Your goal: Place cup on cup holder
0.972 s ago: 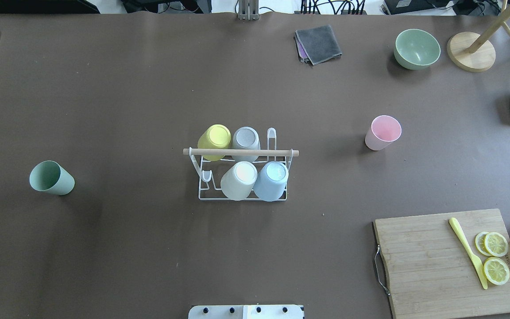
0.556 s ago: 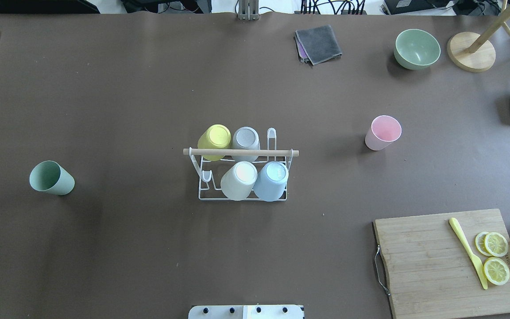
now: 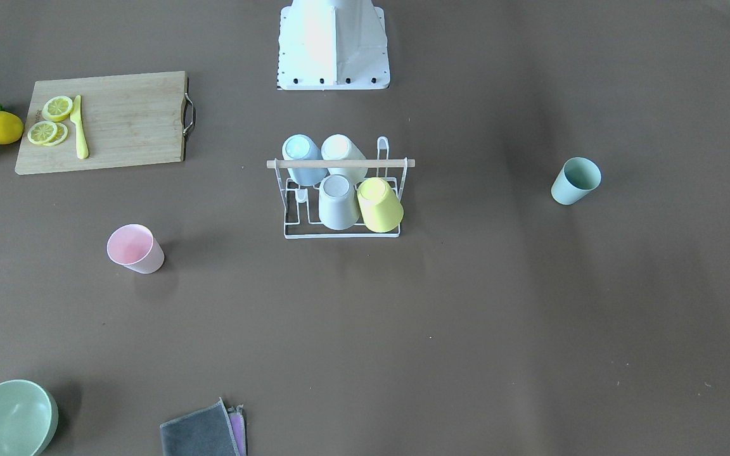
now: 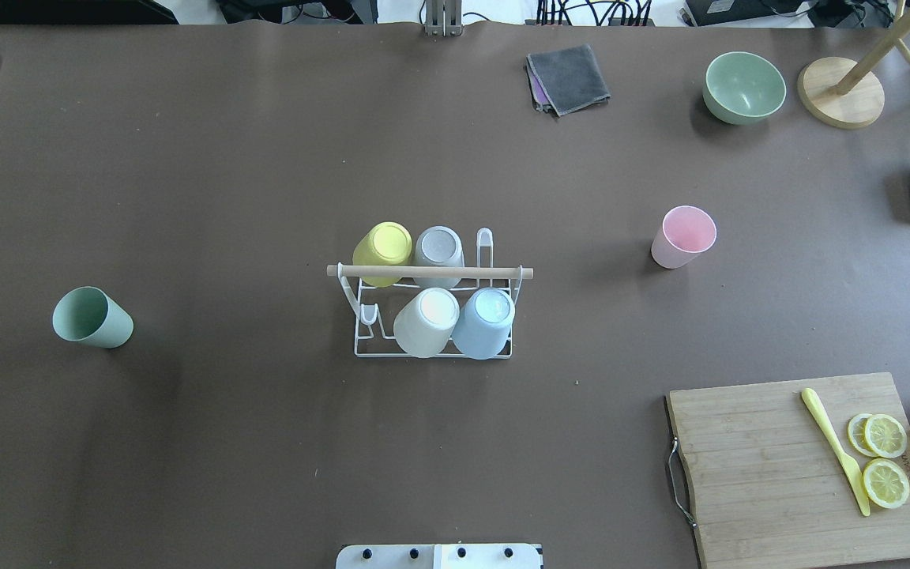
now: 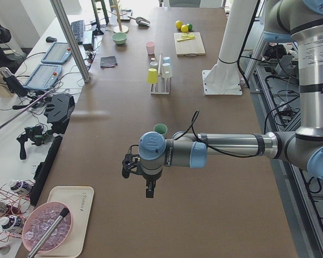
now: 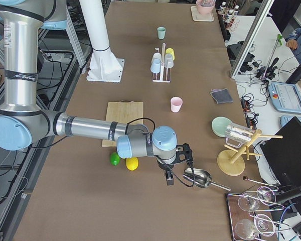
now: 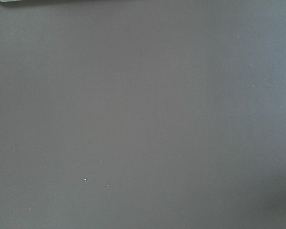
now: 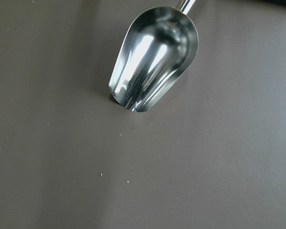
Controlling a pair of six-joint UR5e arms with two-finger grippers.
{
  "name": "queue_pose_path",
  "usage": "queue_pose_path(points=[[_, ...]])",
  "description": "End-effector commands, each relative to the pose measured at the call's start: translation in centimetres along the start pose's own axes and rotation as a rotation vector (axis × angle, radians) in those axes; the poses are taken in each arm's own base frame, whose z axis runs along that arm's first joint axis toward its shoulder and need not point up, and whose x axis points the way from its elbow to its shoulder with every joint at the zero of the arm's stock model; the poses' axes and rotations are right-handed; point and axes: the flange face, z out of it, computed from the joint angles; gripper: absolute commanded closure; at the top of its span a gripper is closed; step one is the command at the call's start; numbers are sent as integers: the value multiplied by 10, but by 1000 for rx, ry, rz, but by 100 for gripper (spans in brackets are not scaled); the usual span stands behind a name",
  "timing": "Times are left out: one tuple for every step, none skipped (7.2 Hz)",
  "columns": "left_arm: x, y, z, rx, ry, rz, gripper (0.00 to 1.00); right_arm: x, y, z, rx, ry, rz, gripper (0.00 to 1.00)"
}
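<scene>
Left gripper point(image 5: 128, 165) is hovering over plain brown table point(image 4: 265, 158) at the robot's left end. It is showing only in the side view, so I cannot tell whether its jaws are apart or together. Its wrist camera is looking at plain tabletop.

Green cup point(image 4: 92, 317) is standing mouth up near this gripper, just past the forearm on the side toward mid-table.

Cup holder point(image 4: 430, 272) is sitting well apart from the left gripper, farther along that same way, at the table's middle in front of the robot's base. It is carrying four upturned cups on its prongs. Yellow cup point(image 4: 383, 251) and grey cup point(image 4: 438, 253) are sitting in the far row. White cup point(image 4: 426, 322) and blue cup point(image 4: 484, 322) are sitting in the near row.

Right gripper point(image 6: 185, 152) is hovering at the robot's right end, high above the table, beside a metal scoop point(image 8: 155, 55). It too is showing only from the side, so I cannot tell how its jaws stand.

Pink cup point(image 4: 683, 235) is standing mouth up between the right gripper and the cup holder, well apart from both. Lemon point(image 6: 132, 163) and lime point(image 6: 114, 158) are lying under the right forearm, behind the gripper, beside the cutting board point(image 4: 763, 466).
</scene>
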Motion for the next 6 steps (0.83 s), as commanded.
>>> queue_pose_path(points=[[1,0,-1,2,0,3,2,5,3,6,-2,-1,-7,0],[0,0,0,0,0,1,2,15,9,18,-26,-5,19,0],[-1,0,1,-3,0,-4,2,22,13,27,-35,-21,34,0],[3,-8,-2,3,-3,5,2,15,-5,21,-23,-24,11,0],[9,-21,-7,14,-6,21,2,6,-15,20,-18,-30,-13,0],[16,-30,-11,21,-6,36,2,-7,-35,7,12,-45,-41,0]])
